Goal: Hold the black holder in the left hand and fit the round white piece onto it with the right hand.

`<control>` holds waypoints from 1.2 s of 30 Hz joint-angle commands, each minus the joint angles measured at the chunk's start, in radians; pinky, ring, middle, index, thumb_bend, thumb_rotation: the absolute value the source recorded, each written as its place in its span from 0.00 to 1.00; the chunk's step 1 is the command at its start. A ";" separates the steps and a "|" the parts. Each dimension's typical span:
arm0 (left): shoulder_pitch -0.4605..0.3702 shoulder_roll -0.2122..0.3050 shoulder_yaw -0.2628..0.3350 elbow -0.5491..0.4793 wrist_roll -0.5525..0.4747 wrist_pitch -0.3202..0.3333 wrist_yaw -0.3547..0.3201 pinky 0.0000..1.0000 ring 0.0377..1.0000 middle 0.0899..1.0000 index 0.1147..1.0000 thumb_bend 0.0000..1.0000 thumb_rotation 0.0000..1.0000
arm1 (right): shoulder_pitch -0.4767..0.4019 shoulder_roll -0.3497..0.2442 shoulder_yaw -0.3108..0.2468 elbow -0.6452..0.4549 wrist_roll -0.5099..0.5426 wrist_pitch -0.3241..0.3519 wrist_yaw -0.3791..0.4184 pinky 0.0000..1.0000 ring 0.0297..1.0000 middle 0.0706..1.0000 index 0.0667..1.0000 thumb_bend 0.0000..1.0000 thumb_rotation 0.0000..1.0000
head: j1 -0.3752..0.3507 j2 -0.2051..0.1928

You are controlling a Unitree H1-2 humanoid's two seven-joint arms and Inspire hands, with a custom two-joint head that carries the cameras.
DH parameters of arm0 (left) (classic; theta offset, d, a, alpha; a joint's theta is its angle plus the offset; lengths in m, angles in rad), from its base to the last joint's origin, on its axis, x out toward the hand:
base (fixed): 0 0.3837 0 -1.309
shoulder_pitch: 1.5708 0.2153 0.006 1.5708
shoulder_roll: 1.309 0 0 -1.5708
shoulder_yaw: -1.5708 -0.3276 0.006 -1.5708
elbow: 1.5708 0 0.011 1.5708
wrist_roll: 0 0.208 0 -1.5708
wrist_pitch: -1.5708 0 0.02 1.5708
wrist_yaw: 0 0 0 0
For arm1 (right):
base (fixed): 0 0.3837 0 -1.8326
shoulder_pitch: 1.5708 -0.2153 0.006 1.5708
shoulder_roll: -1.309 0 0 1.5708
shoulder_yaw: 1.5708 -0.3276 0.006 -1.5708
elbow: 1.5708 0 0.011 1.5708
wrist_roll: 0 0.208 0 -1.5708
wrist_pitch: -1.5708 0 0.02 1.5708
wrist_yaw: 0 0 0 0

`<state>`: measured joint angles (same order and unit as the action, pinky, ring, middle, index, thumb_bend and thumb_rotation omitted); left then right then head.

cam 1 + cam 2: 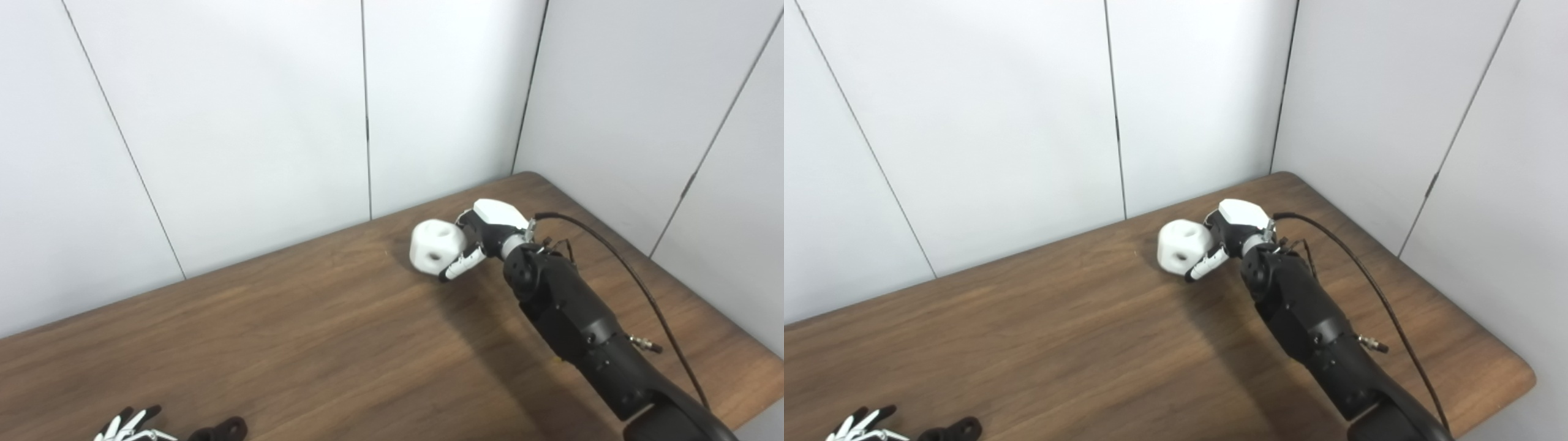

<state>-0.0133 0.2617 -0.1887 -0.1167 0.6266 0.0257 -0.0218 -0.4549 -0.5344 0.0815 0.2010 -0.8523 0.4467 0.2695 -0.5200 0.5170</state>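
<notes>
— so, how did the round white piece [435,244] look?

— it was chunky and faceted more than truly round, matte white plastic, with round holes on its faces. my right hand [484,236] was wrapped around it from the right, fingers [462,262] curled under its lower edge, near the far side of the table [294,331]. i couldn't tell whether it sat on the wood or hung just above it.

— and the black holder [220,430]?

— it was at the near edge, bottom left, a small dark glossy part with a ring-shaped end. it was cut off by the frame. my left hand [131,427] was holding it, some fingers spread apart, only its tips in view.

— what about the surface and the room?

— the table was dark brown wood with long streaked grain and a rounded far right corner. pale grey wall panels with thin dark seams stood behind it and to the right, meeting in a corner.

— anything else?

— my right forearm [576,324] was black and smooth, and a thin black cable [643,288] arched from the wrist back along it.
</notes>
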 commanded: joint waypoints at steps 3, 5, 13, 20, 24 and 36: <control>0.003 0.016 0.010 -0.026 0.007 0.007 -0.004 1.00 0.98 0.88 0.41 0.52 0.04 | -0.033 -0.034 0.005 -0.018 0.005 -0.026 -0.069 0.87 0.91 0.84 0.46 0.54 0.17 | -0.001 0.001; 0.003 0.016 0.010 -0.027 0.007 0.007 -0.005 1.00 0.98 0.88 0.41 0.52 0.04 | -0.032 -0.033 0.007 -0.019 0.010 -0.027 -0.082 0.87 0.91 0.84 0.45 0.52 0.16 | -0.001 0.002; 0.004 0.017 0.009 -0.025 0.012 0.004 -0.001 1.00 0.98 0.87 0.41 0.52 0.04 | -0.028 -0.037 0.015 0.007 0.042 -0.058 -0.140 0.85 0.85 0.78 0.44 0.51 0.14 | -0.002 0.003; 0.002 0.016 0.011 -0.019 0.008 -0.003 0.006 1.00 0.98 0.87 0.41 0.52 0.04 | -0.028 -0.047 0.029 0.007 0.054 -0.060 -0.149 0.84 0.83 0.75 0.44 0.51 0.14 | -0.002 0.003; 0.002 0.015 0.011 -0.022 0.007 0.005 0.000 1.00 0.98 0.88 0.41 0.52 0.04 | -0.029 -0.050 0.032 0.003 0.063 -0.050 -0.136 0.85 0.84 0.76 0.45 0.51 0.14 | 0.001 0.002; 0.001 0.017 0.011 -0.021 0.004 0.005 -0.003 1.00 0.99 0.88 0.41 0.52 0.04 | -0.042 -0.043 0.009 -0.067 0.051 0.023 0.079 0.92 0.98 0.91 0.72 0.98 0.32 | 0.001 0.002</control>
<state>-0.0118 0.2622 -0.1879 -0.1183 0.6262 0.0254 -0.0214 -0.4559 -0.5503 0.1188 0.1769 -0.7761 0.4650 0.3224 -0.5185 0.5185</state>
